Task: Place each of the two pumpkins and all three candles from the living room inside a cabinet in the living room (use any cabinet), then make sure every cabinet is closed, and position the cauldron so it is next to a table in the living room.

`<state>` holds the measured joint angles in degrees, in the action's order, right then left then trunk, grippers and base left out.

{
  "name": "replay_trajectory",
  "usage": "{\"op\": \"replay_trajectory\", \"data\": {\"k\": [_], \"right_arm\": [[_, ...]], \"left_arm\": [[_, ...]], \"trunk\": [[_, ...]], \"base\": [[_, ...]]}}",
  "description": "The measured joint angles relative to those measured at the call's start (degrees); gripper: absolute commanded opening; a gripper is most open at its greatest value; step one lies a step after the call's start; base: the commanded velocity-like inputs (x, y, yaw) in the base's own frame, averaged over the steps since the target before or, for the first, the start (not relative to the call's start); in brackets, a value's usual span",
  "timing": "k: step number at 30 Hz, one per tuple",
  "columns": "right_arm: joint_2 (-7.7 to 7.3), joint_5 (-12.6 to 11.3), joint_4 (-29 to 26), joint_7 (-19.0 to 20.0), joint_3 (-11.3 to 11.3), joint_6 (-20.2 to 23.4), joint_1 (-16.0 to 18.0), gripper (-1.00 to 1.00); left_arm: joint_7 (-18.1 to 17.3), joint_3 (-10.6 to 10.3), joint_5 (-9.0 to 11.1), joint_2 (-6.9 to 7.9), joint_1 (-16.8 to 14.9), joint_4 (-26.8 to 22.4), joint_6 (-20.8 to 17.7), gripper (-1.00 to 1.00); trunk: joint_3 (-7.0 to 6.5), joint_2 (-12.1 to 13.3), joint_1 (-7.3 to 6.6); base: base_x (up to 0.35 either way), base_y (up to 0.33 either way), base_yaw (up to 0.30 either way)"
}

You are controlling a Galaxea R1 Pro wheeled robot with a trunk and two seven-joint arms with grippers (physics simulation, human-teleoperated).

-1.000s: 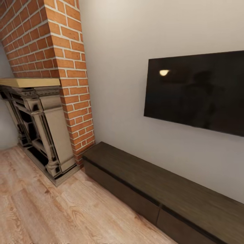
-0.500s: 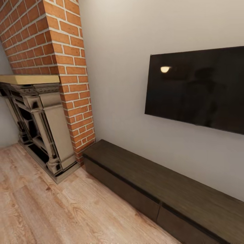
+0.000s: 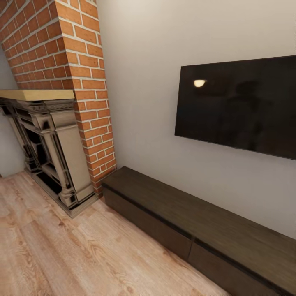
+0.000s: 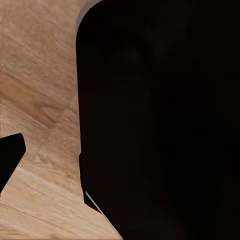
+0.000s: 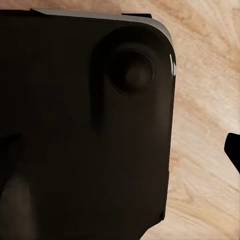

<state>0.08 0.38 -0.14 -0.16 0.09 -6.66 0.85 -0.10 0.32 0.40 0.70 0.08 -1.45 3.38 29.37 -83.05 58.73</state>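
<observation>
We find the cabinet (image 3: pixel 197 224) in the head view, a long, low unit of dark brown wood set against the pale wall (image 3: pixel 139 82) and running from beside the fireplace toward the lower right edge of the picture. Its top is bare wood. We note two handle-less drawer fronts along its face, divided by a thin vertical seam, and both sit flush with the carcass, so the drawers read as closed.

Above the cabinet a black TV (image 3: pixel 238 107) is mounted on the wall, well apart from the cabinet top, with one small bright reflection near its upper left.

At the cabinet's left end stands the red brick chimney (image 3: pixel 82 82), the corner of its base just beside the cabinet. Against the brick sits a grey-beige, ornate fireplace surround (image 3: pixel 53 156) capped by a light wood mantel (image 3: pixel 37 95).

A light wood plank floor (image 3: pixel 61 255) runs in front of the fireplace and cabinet.

In the left wrist view we record a large black rounded body (image 4: pixel 160 120) close to the camera, with plank floor beyond it and a dark tip at one edge. The right wrist view presents a similar black body (image 5: pixel 85 130) bearing a round boss, again over plank floor.

We cannot tell whether the fingers of either arm are released or clenched.
</observation>
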Motion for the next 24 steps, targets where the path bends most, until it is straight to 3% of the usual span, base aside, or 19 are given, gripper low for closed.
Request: {"op": "replay_trajectory", "data": {"k": [7,13,24], "right_arm": [[0.00,-0.2,0.0,-0.1,0.0,0.0,0.0,1.00],[0.00,-0.4,0.0,-0.1,0.0,0.0,0.0,1.00],[0.20,-0.5,0.1,-0.6,-0.1,0.0,0.0,1.00]], "left_arm": [[0.0,0.1,0.0,0.00,0.0,0.0,0.9,1.00],[0.0,0.1,0.0,0.00,0.0,0.0,0.9,1.00],[0.0,0.1,0.0,0.00,0.0,0.0,1.0,1.00]], "trunk": [[0.00,0.0,0.00],[0.00,0.0,0.02],[0.00,0.0,0.01]], "base": [[-0.014,0.000,0.001],[-0.203,0.000,0.068],[-0.166,0.000,0.243]]}}
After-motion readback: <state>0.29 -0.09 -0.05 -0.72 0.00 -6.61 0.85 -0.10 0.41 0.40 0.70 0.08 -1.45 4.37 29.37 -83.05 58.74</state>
